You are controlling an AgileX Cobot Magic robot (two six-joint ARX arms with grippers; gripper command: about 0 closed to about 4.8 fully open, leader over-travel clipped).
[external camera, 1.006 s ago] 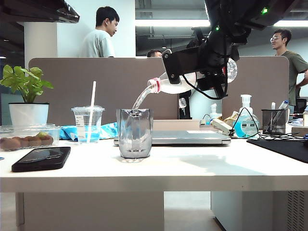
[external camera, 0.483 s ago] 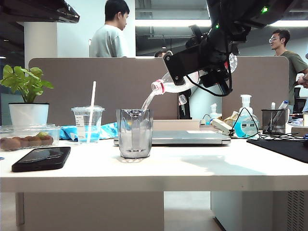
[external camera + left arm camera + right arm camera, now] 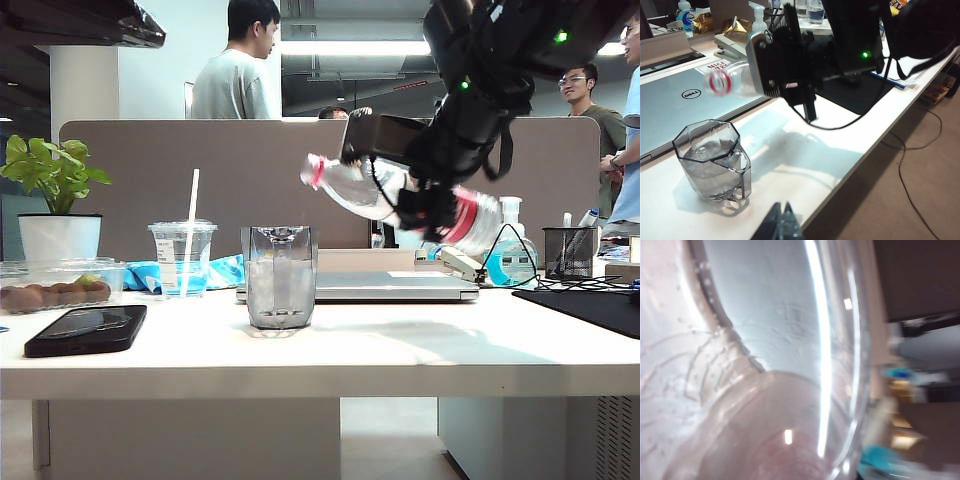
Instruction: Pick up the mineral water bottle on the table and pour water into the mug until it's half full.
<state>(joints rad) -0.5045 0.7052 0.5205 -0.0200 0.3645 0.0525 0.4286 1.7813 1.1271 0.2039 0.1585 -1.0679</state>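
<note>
The mineral water bottle hangs in the air above the laptop, tilted with its red-ringed neck raised toward the mug, grasped around its body by the right pincer. The mug stands on the white bench, holding water to around half its height. The left pincer hovers near the bench edge beside the mug; it is clenched, holding nothing
</note>
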